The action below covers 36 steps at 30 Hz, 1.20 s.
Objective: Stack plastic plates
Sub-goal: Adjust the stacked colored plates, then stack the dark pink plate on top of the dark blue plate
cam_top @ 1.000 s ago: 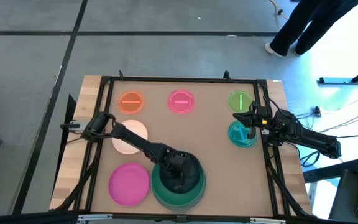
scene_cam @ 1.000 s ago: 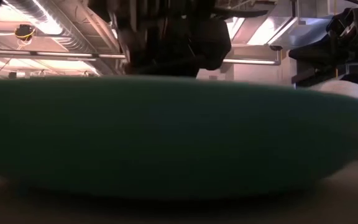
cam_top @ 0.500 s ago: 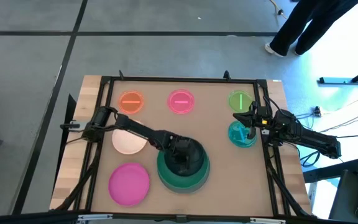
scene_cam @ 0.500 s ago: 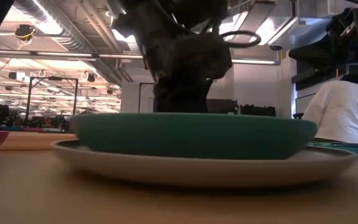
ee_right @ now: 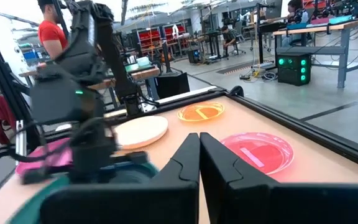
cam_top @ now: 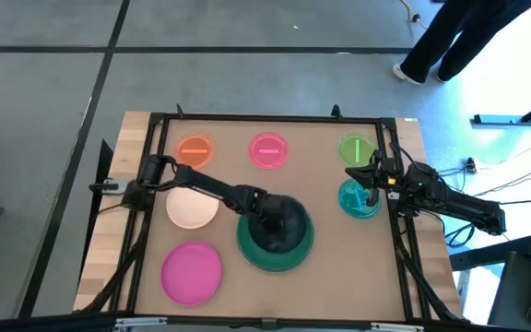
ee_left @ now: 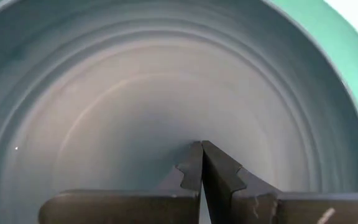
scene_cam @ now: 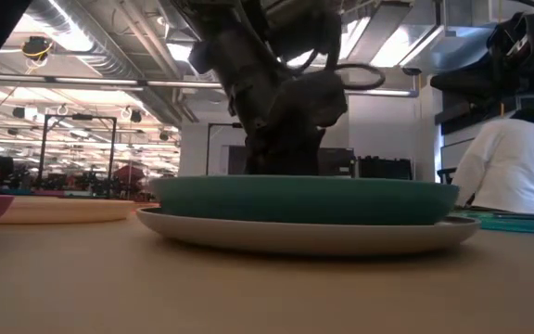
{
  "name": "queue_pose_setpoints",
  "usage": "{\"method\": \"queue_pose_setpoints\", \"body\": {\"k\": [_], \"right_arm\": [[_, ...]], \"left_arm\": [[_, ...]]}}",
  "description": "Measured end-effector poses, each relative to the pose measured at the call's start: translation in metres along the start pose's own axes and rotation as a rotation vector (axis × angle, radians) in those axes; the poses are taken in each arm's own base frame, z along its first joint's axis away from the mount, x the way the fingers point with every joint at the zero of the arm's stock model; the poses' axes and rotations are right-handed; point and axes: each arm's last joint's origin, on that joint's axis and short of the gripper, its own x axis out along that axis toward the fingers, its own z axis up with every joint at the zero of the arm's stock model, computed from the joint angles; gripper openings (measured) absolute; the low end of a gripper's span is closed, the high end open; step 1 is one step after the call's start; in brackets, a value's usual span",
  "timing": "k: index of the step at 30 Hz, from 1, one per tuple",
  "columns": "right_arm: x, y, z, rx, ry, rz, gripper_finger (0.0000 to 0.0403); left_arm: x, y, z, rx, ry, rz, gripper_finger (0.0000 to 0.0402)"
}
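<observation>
A stack sits near the table's middle: a large teal plate (cam_top: 295,258) (scene_cam: 304,199) on a pale grey plate (scene_cam: 304,234), with a dark bluish plate (ee_left: 135,93) nested inside. My left gripper (cam_top: 275,226) (ee_left: 202,163) stands in the stack, shut. Orange (cam_top: 194,150), pink (cam_top: 267,150) and green (cam_top: 355,149) small plates line the far side. The cream plate (cam_top: 190,208) and the magenta plate (cam_top: 192,272) lie flat on the left. My right gripper (cam_top: 372,178) (ee_right: 199,155) is shut, well above the table near the small teal plate (cam_top: 358,201). My left gripper presses its shut fingertips (ee_left: 194,163) down on the inner floor (ee_left: 166,124) of the stack's top plate, coming from above and slanting in from the table's left. The stack stays flat on the table. My right gripper does not touch the small teal plate.
A black frame (cam_top: 265,118) runs round the work area. Bare table lies between the stack and the small teal plate and between the stack and the far row. People stand in the room beyond the table.
My left gripper has moved away from the near edge toward the table's middle and slightly right. The stack has slid along the table with it, flat all the way, and now lies farther from the magenta plate.
</observation>
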Motion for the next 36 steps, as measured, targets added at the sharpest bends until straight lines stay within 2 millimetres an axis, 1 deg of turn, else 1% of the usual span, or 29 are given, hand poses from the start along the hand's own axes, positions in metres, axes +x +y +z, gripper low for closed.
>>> {"method": "queue_pose_setpoints", "body": {"k": [3, 10, 16, 18, 20, 25, 27, 33, 36], "right_arm": [[0.0, -0.001, -0.001, -0.011, 0.005, -0.017, 0.0003], [0.0, -0.001, -0.001, -0.009, 0.002, -0.027, 0.0003], [0.0, 0.0, -0.001, -0.007, 0.011, -0.001, 0.0003], [0.0, 0.0, -0.002, -0.008, 0.018, 0.009, 0.0003], [0.0, 0.0, -0.001, -0.016, 0.015, 0.01, 0.0003], [0.0, 0.0, -0.003, -0.015, 0.033, 0.001, 0.0003], [0.0, 0.0, -0.003, -0.026, 0.031, 0.001, 0.0003], [0.0, -0.001, -0.003, -0.033, 0.036, -0.004, 0.0003], [0.0, -0.001, -0.004, -0.026, 0.039, -0.015, 0.0003]], "left_arm": [[0.0, -0.008, -0.004, 0.01, 0.002, -0.005, 0.0001], [-0.002, -0.009, -0.002, -0.023, 0.001, -0.033, 0.0003], [-0.01, -0.005, 0.005, -0.084, -0.031, -0.058, 0.0036], [-0.019, -0.005, 0.006, -0.114, -0.026, -0.069, 0.0043], [-0.029, -0.007, 0.009, -0.109, -0.044, -0.088, 0.0046], [-0.07, -0.026, 0.013, -0.064, -0.134, -0.102, 0.0047], [-0.083, -0.033, 0.011, -0.028, -0.172, -0.064, 0.0047], [-0.13, -0.055, 0.006, 0.101, -0.372, 0.09, 0.0047], [-0.142, -0.063, 0.004, 0.127, -0.44, 0.118, 0.0047]]}}
